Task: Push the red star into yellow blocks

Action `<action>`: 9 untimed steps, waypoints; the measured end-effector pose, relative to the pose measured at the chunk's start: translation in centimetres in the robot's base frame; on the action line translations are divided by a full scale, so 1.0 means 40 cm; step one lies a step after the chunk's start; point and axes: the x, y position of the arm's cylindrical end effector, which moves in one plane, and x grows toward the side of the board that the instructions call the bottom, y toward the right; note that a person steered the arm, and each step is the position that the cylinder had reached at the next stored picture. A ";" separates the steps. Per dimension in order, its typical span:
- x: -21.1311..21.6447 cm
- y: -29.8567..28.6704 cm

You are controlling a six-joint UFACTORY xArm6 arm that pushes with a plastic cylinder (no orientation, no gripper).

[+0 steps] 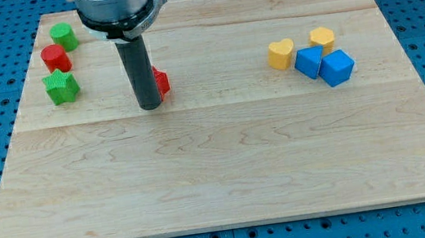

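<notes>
My tip [150, 106] stands on the board left of centre. The red star [161, 81] is right behind the rod, touching its right side; only a sliver of it shows. The yellow heart [280, 53] and the yellow block [321, 38] sit at the view's right, well away from the star. A blue block [309, 61] and a blue cube [336, 67] lie against them.
At the view's upper left stand a green cylinder [63, 36], a red cylinder [55, 57] and a green star [61, 87] in a column. The wooden board [228, 174] lies on a blue pegboard.
</notes>
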 end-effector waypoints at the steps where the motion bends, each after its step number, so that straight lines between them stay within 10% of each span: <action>1: -0.017 -0.064; 3: -0.098 -0.050; 8: -0.223 0.500; 9: -0.286 0.407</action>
